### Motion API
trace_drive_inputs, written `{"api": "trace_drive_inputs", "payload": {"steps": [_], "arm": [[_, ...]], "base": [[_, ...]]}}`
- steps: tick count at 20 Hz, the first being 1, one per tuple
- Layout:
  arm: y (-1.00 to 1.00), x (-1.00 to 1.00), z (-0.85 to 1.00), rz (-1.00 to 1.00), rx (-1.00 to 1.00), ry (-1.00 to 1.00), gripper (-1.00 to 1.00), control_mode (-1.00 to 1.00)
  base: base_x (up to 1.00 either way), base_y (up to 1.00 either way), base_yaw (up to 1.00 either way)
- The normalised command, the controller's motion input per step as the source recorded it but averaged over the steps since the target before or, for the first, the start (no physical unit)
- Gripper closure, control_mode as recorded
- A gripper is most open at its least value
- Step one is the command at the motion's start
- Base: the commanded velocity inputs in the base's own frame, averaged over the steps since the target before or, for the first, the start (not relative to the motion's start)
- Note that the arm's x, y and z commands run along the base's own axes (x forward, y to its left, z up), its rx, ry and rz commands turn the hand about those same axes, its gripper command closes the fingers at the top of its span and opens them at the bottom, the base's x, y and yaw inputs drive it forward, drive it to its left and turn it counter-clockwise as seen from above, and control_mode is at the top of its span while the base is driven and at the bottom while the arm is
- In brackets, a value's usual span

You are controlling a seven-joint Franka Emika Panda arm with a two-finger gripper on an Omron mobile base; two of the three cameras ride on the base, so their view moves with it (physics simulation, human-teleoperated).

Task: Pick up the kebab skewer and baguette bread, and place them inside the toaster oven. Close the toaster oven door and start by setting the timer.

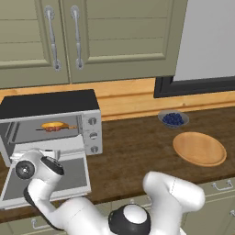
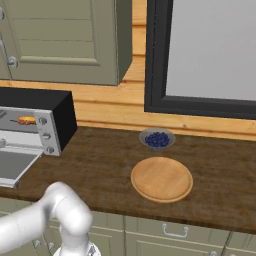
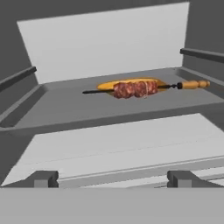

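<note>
I see the thin stick with reddish-brown meat chunks (image 3: pixel 135 89) and the small golden loaf (image 3: pixel 109 85) already lying on the shelf in the boxy silver toaster oven (image 1: pixel 92 133), mid-frame in the hand view. The stick runs left to right, handle at right. My gripper (image 3: pixel 112 179) is open and empty. The grey glass door (image 1: pixel 69 176) hangs down at lower left; I judge closing it and setting the timer are left.

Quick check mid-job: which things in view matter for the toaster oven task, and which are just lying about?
Job:
kebab skewer, on the oven rack
baguette bread, behind it
toaster oven
toaster oven door, dropped open
gripper, open

Lying about:
bowl of blueberries
wooden plate
</note>
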Motion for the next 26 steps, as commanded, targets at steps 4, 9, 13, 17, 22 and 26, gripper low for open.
{"api": "trace_drive_inputs", "payload": {"steps": [4,9,13,17,22,26], "arm": [[0.19,-0.78,0.01,-0.04,0.00,0.00,-1.00,-1.00],[0.11,-0.84,0.00,-0.02,0.03,0.01,-1.00,-1.00],[0.09,-0.64,0.00,-0.02,0.04,0.04,-1.00,-1.00],[0.02,-0.49,-0.03,0.00,0.00,0.02,-1.00,-1.00],[0.07,-0.41,-0.24,0.01,0.00,0.00,-1.00,-1.00],[0.17,-0.48,-0.35,0.03,0.00,0.00,-1.00,-1.00]], "base": [[0.00,0.00,0.00],[0.00,0.00,0.00],[0.00,0.00,0.00],[0.00,0.00,0.00],[0.00,0.00,0.00],[0.00,0.00,0.00]]}}
